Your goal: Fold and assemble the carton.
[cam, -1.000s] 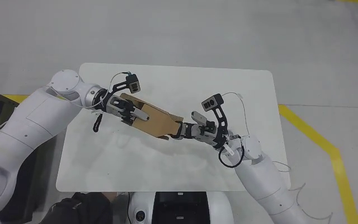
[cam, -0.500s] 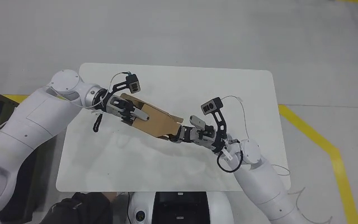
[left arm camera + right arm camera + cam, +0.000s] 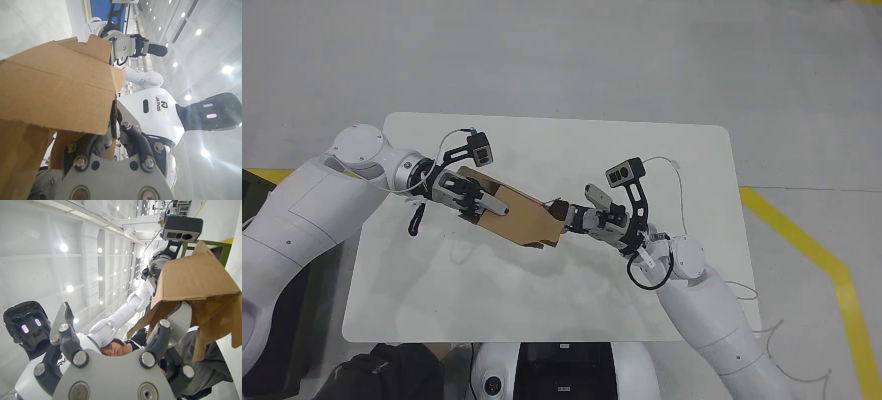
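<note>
A brown cardboard carton [image 3: 522,212] hangs tilted above the white table [image 3: 542,290], partly unfolded, its flaps loose. My left gripper [image 3: 470,196] is shut on the carton's left end; in the left wrist view the gripper [image 3: 113,123] pinches a wall of the carton [image 3: 56,85]. At the carton's other, open end my right gripper [image 3: 572,215] is open. In the right wrist view one of its fingers [image 3: 170,321] reaches under a flap of the carton [image 3: 194,275], while the other finger stands free outside it. The left wrist view also shows the right gripper [image 3: 140,47] beyond the carton.
The table's rounded corners lie at the back left [image 3: 392,122] and back right [image 3: 724,132]. A yellow floor line [image 3: 812,250] runs to the right of the table. A thin white cable [image 3: 674,180] loops from the right wrist over the table.
My right gripper has moved from the carton's front corner toward the back, up to its open end. The left gripper and its hold on the carton have not changed.
</note>
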Motion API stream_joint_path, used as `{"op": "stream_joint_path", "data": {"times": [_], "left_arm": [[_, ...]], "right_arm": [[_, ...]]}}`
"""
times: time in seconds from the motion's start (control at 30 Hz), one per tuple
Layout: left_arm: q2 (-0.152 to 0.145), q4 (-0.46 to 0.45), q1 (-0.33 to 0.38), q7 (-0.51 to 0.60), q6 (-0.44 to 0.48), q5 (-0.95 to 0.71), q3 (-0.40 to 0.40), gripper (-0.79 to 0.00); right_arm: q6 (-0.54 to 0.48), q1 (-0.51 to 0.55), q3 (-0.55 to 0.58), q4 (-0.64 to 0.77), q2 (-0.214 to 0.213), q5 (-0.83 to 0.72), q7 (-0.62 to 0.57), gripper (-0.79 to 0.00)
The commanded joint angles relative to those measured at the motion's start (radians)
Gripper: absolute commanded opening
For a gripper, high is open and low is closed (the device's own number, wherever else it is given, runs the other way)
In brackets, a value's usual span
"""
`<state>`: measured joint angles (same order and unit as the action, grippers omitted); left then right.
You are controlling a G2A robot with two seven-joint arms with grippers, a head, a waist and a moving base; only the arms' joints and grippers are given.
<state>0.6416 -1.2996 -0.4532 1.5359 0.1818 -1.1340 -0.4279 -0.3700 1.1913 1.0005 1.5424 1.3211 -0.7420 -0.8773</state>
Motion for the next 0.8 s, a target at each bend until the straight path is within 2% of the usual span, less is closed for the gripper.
{"op": "stream_joint_path", "data": {"times": [0.0, 0.47, 0.77], "left_arm": [[0.000, 0.000, 0.000, 0.000, 0.000, 0.000, 0.000, -0.785], [0.000, 0.000, 0.000, 0.000, 0.000, 0.000, 0.000, -0.785], [0.000, 0.000, 0.000, 0.000, 0.000, 0.000, 0.000, -0.785]], "right_arm": [[-0.003, -0.010, -0.002, -0.007, 0.002, 0.000, -0.002, 0.000], [-0.022, -0.109, -0.039, -0.085, 0.028, -0.008, 0.000, 0.000], [-0.035, -0.145, -0.021, -0.134, 0.036, -0.017, -0.003, 0.000]]}}
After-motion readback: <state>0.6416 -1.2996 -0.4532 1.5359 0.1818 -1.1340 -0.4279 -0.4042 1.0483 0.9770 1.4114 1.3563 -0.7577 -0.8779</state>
